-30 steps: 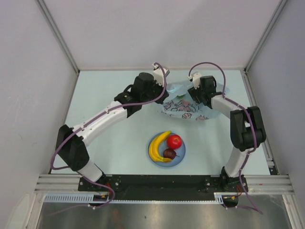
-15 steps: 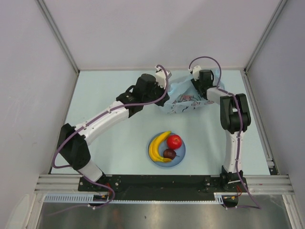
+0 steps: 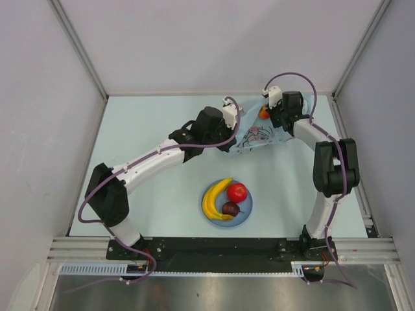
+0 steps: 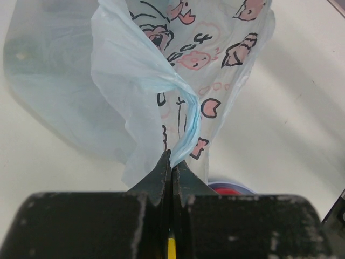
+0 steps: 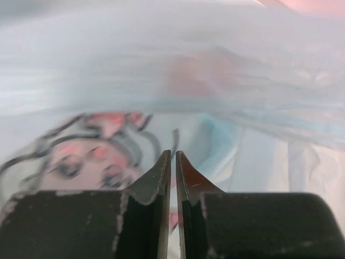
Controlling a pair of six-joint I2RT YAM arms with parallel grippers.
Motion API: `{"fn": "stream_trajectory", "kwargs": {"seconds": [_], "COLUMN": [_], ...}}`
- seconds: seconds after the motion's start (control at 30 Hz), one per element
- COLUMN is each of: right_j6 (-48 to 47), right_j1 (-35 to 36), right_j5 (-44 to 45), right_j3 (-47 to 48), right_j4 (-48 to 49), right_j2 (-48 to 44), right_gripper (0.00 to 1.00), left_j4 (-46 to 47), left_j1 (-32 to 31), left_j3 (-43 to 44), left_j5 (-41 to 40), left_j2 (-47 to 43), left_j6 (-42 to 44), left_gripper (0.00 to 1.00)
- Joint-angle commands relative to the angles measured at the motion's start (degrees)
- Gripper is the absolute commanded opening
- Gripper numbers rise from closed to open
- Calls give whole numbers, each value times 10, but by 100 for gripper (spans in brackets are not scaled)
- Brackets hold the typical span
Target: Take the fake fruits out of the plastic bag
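Two grippers meet at the plastic bag (image 3: 256, 137), which lies near the far edge of the worktop (image 3: 130, 123), right of centre. The left gripper (image 4: 171, 162) is clamped tight on a twisted fold of the thin blue film, printed with pink cartoon chickens and other small shapes; some lettering can be read, such as 'cluck'. The right gripper (image 5: 173, 156), pressed close against the bag, has its jaws all but closed, though the blurred view leaves it unclear whether film is caught between them. An orange-red fruit (image 3: 264, 113) shows at the bag's far end. A banana (image 3: 214, 197), a red fruit (image 3: 237, 192) and a dark purple fruit (image 3: 230, 208) lie on a blue plate (image 3: 245, 208) toward the middle of the near edge, well apart from the bag.
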Motion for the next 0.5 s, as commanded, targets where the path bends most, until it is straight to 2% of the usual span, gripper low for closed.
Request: {"fn": "stream_trajectory", "kwargs": {"seconds": [0.0, 0.07, 0.13, 0.2, 0.27, 0.37, 0.47], "right_j6": [62, 100, 115, 100, 91, 94, 95], "right_j1": [11, 16, 19, 46, 66, 74, 68], "right_j5": [-51, -35, -45, -54, -55, -65, -65], "right_j3": [-43, -73, -160, -249, -286, -293, -252], "right_j4": [-83, -133, -158, -174, -197, -191, -160], "right_j2": [-95, -131, -171, -244, -282, -312, -293], "right_gripper": [11, 10, 11, 12, 13, 14, 16], "left_j4": [10, 7, 3, -5, -25, -24, -21], "left_j1": [-8, -8, -8, -8, -8, -8, -8], "left_j3": [25, 23, 19, 20, 27, 20, 2], "left_j5": [-10, -13, -18, -34, -45, 14, 28], "left_j2": [-12, -22, -42, -76, -99, -137, -128], "left_j6": [14, 21, 28, 43, 43, 73, 81], "left_gripper": [0, 0, 0, 0, 0, 0, 0]}}
